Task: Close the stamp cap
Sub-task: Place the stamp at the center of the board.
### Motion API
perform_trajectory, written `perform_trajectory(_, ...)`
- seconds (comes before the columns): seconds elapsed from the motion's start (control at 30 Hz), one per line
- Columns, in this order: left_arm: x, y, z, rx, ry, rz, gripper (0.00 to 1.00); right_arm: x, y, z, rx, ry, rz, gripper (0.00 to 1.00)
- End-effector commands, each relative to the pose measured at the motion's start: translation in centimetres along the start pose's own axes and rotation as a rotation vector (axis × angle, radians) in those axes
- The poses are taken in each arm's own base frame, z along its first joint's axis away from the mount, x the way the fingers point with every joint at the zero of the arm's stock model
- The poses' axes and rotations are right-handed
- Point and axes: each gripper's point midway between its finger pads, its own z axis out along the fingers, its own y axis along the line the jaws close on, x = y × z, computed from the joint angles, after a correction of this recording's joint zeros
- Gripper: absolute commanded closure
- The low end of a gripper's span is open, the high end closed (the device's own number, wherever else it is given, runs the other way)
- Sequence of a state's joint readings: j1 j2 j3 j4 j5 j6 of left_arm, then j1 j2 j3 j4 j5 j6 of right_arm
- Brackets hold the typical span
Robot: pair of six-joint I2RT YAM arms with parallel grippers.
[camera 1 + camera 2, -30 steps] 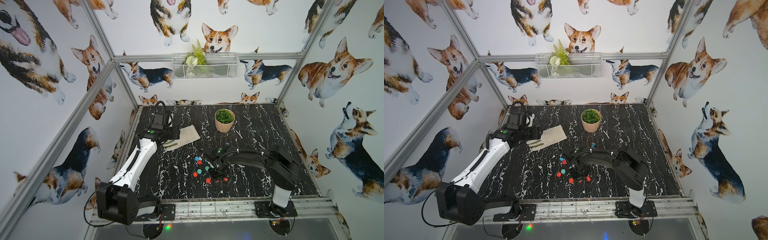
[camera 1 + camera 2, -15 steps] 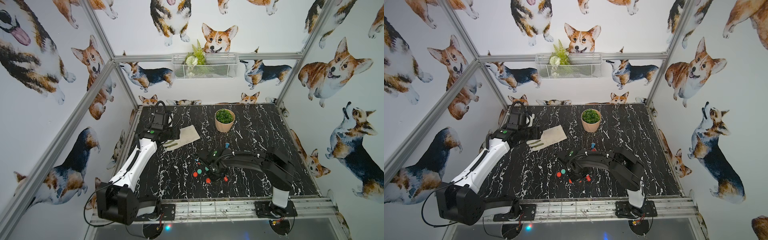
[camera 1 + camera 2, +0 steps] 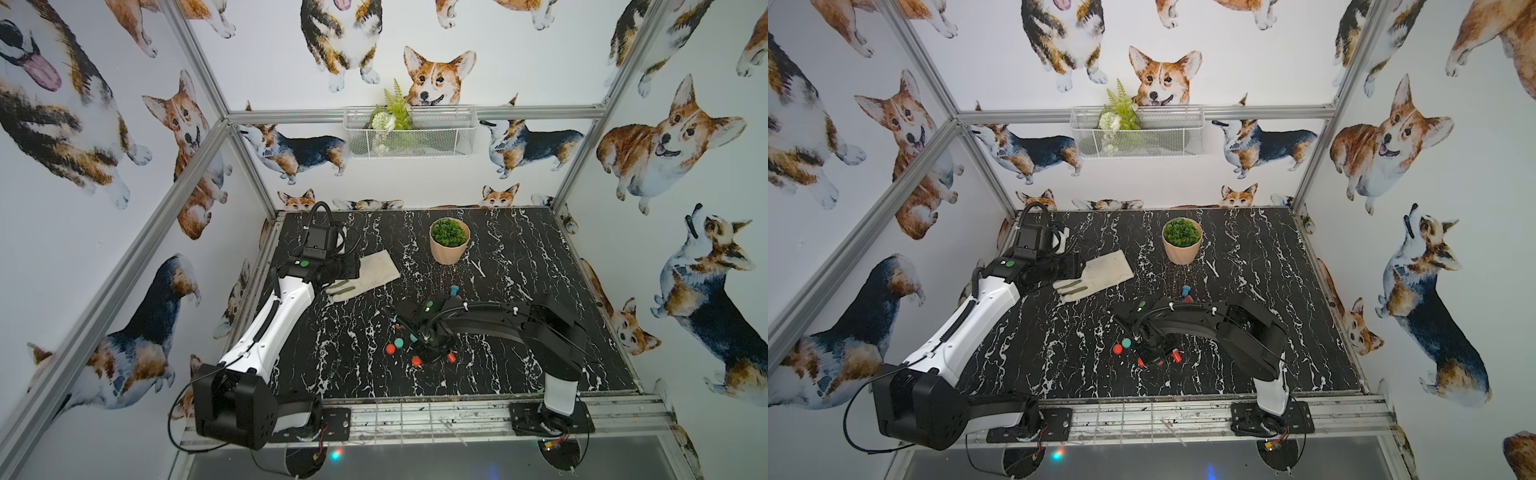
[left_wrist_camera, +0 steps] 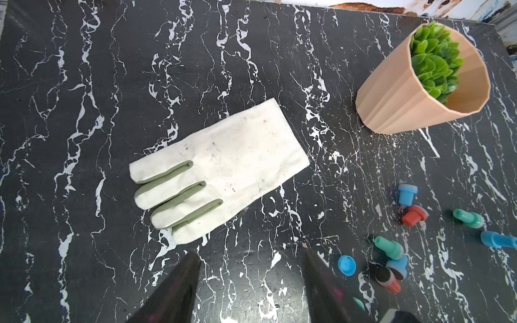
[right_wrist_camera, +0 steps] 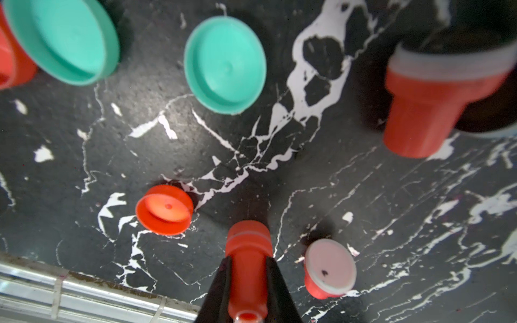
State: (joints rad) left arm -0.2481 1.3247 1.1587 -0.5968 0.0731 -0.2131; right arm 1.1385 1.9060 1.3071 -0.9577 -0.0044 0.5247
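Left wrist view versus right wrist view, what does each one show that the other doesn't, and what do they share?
Only the left wrist view shows the glove, the potted plant and blue stamps. Only the right wrist view shows the right tool shut on a red stamp, with a loose red cap nearby. Both show the black marble table.

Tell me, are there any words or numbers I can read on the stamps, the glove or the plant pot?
None: no word, number or brand can be read anywhere.
The red stamp in the right gripper: plain, no print.
The pale stamp face nearby: only a small dark speck, not a letter.
The glove and plant pot: no label shows.
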Motion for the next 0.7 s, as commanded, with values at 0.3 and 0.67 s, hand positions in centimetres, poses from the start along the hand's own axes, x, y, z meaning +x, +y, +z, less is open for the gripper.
perform_trajectory(0.3,-0.2,0.1,0.1,-0.005,-0.005,0.008,0.38,-1.3,-5.5,-7.1,-0.052,-0.143,0.137,1.00)
perform_trajectory(0.67,-0.1,0.1,0.3,-0.003,0.004,0.007,0.38,4.6,-18.0,-3.8,-0.063,-0.080,0.526,1.00)
